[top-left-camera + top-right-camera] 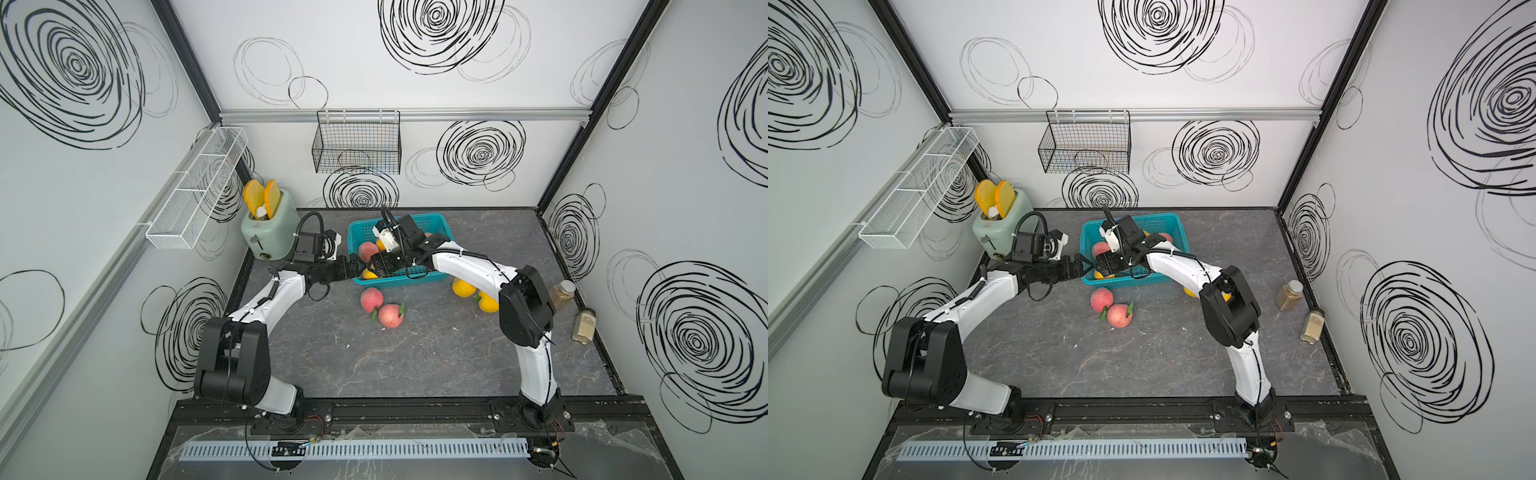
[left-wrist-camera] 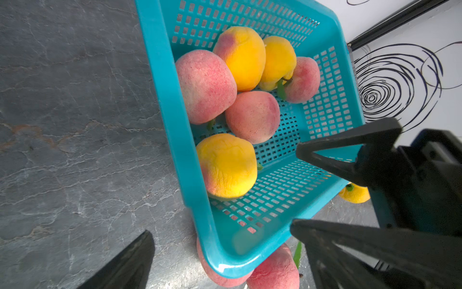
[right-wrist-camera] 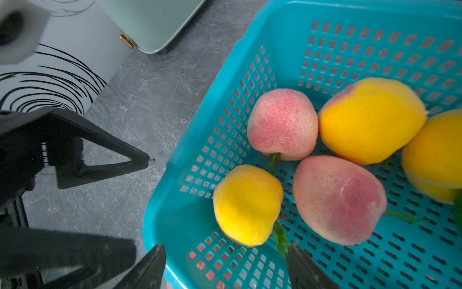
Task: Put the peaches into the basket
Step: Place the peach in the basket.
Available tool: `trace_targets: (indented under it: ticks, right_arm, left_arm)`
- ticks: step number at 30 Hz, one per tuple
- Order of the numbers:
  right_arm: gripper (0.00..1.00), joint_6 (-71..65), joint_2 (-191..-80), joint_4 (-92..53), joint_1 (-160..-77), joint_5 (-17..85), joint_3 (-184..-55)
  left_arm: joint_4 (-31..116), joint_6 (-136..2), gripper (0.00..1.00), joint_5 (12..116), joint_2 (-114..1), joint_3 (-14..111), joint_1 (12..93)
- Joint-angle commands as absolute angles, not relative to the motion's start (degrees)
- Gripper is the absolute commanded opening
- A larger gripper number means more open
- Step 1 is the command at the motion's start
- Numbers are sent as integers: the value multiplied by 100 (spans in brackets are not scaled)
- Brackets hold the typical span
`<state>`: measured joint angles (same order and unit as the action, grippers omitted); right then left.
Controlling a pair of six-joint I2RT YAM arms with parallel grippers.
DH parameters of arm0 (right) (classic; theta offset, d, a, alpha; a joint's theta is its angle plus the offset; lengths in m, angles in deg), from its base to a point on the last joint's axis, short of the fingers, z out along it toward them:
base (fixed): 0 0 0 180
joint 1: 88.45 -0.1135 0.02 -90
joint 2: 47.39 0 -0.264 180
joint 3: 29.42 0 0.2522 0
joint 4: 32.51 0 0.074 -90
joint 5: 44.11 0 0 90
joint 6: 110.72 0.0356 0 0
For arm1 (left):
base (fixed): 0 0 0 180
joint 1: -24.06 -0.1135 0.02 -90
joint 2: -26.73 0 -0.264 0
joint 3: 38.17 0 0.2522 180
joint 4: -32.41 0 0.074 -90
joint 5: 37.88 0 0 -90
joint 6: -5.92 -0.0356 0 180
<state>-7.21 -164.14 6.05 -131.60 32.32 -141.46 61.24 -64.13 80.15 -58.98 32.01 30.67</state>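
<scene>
The teal basket (image 1: pixel 432 217) (image 2: pixel 162 82) (image 3: pixel 180 220) stands at the back of the table and holds several peaches, among them a pink one (image 2: pixel 206 86) and a yellow one (image 3: pixel 247 204). In front of it, two pink peaches (image 1: pixel 371 300) (image 1: pixel 390 316) lie on the table. Two yellow peaches (image 1: pixel 463 287) (image 1: pixel 488 303) lie to its right, partly under my right arm. My left gripper (image 1: pixel 355 266) (image 2: pixel 221 229) is open astride the basket's near left corner. My right gripper (image 1: pixel 374 266) (image 3: pixel 226 245) is open over that same corner, one finger outside the wall and one inside, holding nothing.
A mint toaster (image 1: pixel 270 232) with orange toast slices stands left of the basket. Two jars (image 1: pixel 563 295) (image 1: pixel 584 326) stand by the right wall. A black wire basket (image 1: pixel 357 145) hangs on the back wall and a white mesh rack (image 1: pixel 195 191) on the left wall.
</scene>
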Motion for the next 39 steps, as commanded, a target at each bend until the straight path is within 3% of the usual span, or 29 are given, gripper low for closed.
trace_targets:
  ticks: [1,9,19,28,39]
  right_arm:
    - [79,-703,-15948,464,-13204,3328,-13845]
    - [79,-703,-14843,25,-13185,3712,-12525]
    - [79,-377,-13269,-938,-13138,4197,-10492]
    - [79,-314,-12457,-1269,-12907,4263,-9533]
    - [79,-190,-12068,-1744,-12476,3797,-8470]
  left_arm:
    - [6056,-6477,98,7917,-5802,3166,3159]
    - [6177,-6477,98,7791,-5609,3017,3332]
    - [6240,-6110,98,7187,-4505,2212,3829]
    - [5980,-5466,98,6432,-3809,1579,4313]
    - [5577,-5040,99,5962,-4026,1255,4725]
